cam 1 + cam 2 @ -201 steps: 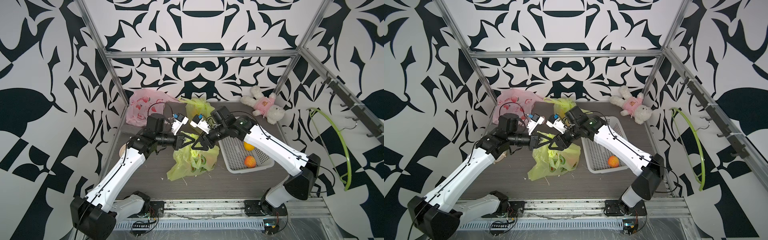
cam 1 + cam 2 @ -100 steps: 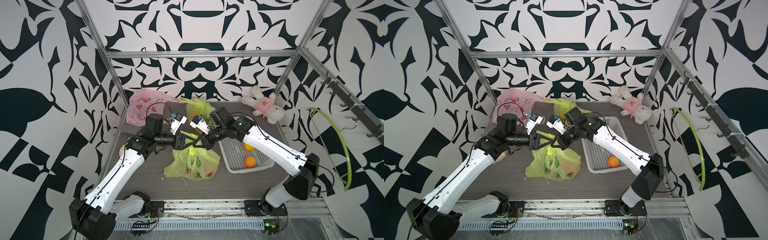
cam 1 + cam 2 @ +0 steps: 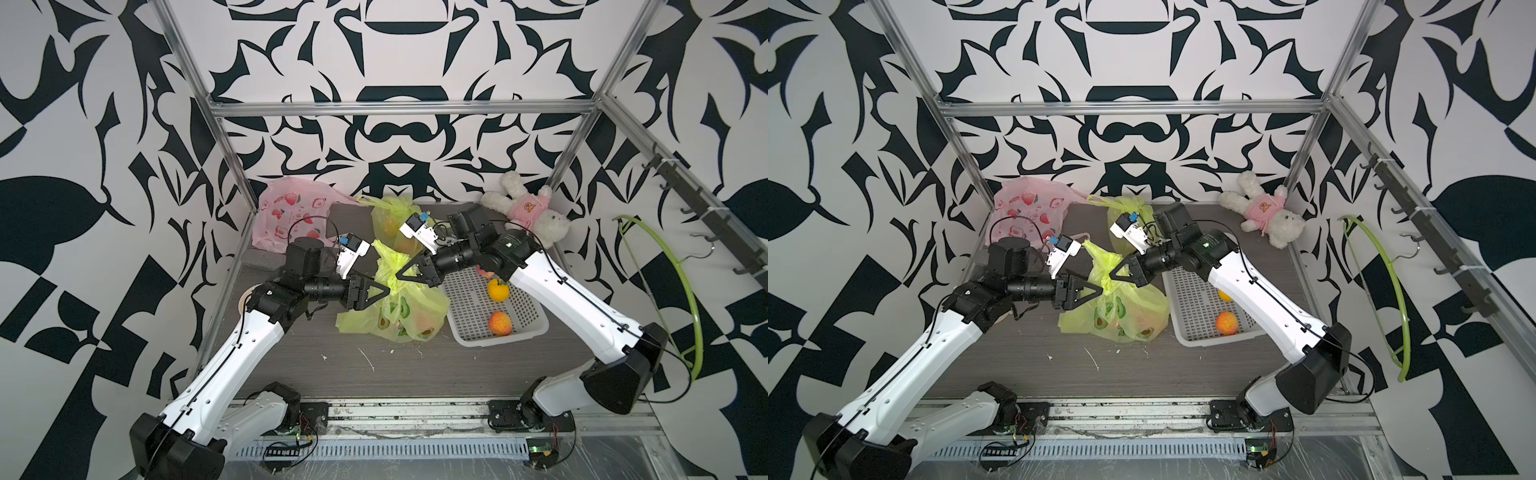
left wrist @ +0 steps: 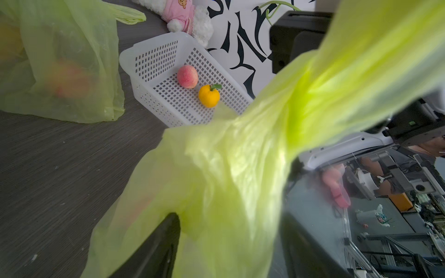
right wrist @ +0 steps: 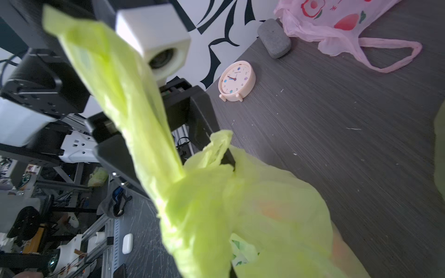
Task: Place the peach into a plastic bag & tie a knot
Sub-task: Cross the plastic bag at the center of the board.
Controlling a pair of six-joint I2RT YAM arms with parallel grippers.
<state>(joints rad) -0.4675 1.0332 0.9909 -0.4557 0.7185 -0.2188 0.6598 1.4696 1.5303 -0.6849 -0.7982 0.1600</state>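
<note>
The dark grey wood-grain tabletop (image 3: 415, 374) filled the lower middle of both top views; a pink bag (image 3: 286, 212) slumped at its upper left corner, a small grey pad (image 3: 262, 259) just below it; a yellow-green bag (image 3: 390, 218) sat at the upper centre; an avocado-print bag (image 3: 399, 316) rested its body at the centre, beside a white perforated basket (image 3: 478, 307) to the right; a plush rabbit (image 3: 528, 210) lay at the upper right; a peach-coloured clock (image 5: 237, 80) stood at the left edge; white scraps (image 3: 368, 359) dotted the bare front.

A robotics lab; aluminium frame (image 3: 399, 109), patterned walls (image 3: 83, 124), cluttered equipment racks (image 4: 395, 175) beyond.
</note>
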